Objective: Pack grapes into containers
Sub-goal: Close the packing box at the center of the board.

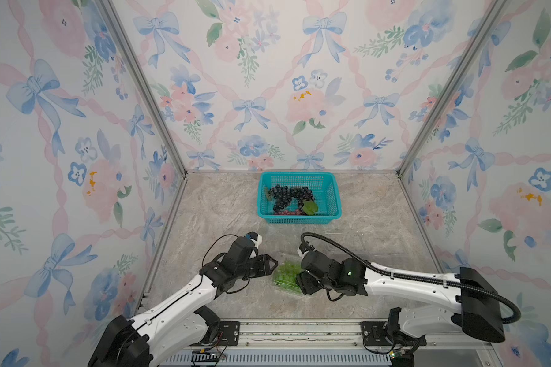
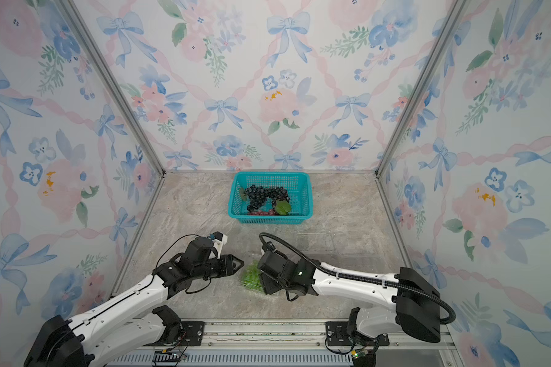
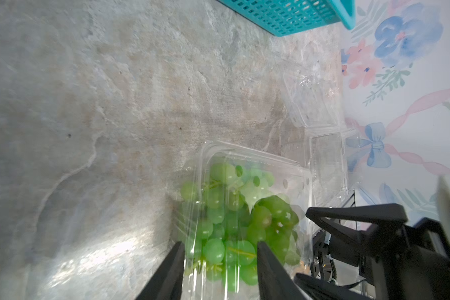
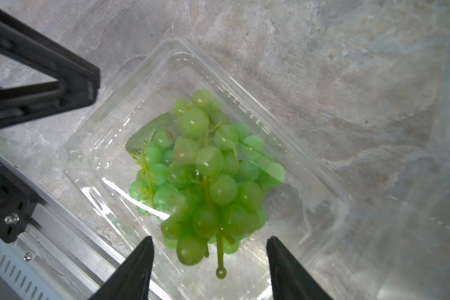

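Note:
A bunch of green grapes (image 1: 286, 275) (image 4: 205, 171) lies inside a closed clear container (image 1: 280, 256) (image 4: 164, 54) on the table near the front. My left gripper (image 1: 273, 264) (image 3: 221, 246) is level with the container's left end; its jaws stand apart around that end, with plastic and grapes (image 3: 216, 223) between them. My right gripper (image 1: 299, 281) (image 4: 209, 240) hangs over the container's right side, open, with the bunch's stem below its tips but untouched. Dark grapes (image 1: 288, 195) and red grapes (image 1: 288, 212) lie in the teal basket.
The teal mesh basket (image 1: 299, 174) stands at the back centre. Two more empty clear containers (image 3: 312, 104) (image 3: 327, 155) sit to the right of the filled one, near the right wall. An aluminium rail (image 1: 299, 330) runs along the front edge.

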`<state>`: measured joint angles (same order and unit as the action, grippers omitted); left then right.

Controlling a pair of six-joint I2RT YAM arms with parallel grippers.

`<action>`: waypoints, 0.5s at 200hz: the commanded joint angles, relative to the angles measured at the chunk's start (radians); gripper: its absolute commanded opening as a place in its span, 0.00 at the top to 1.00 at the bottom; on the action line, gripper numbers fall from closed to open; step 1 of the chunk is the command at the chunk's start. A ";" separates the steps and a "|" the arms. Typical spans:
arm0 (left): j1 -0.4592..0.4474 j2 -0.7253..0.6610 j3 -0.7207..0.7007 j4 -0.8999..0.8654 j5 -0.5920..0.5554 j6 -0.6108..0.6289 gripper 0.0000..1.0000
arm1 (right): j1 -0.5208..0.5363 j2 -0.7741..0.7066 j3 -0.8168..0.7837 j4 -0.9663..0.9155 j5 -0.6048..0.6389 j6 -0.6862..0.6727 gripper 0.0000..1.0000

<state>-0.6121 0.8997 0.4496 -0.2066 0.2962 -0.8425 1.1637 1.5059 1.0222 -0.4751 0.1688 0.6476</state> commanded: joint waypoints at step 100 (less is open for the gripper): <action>0.011 -0.236 -0.162 -0.093 0.127 -0.088 0.82 | -0.003 0.045 0.028 -0.060 -0.008 0.002 0.32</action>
<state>-0.6071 0.6758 0.3023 -0.2874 0.3859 -0.9096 1.1641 1.5093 1.0283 -0.4873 0.1692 0.6472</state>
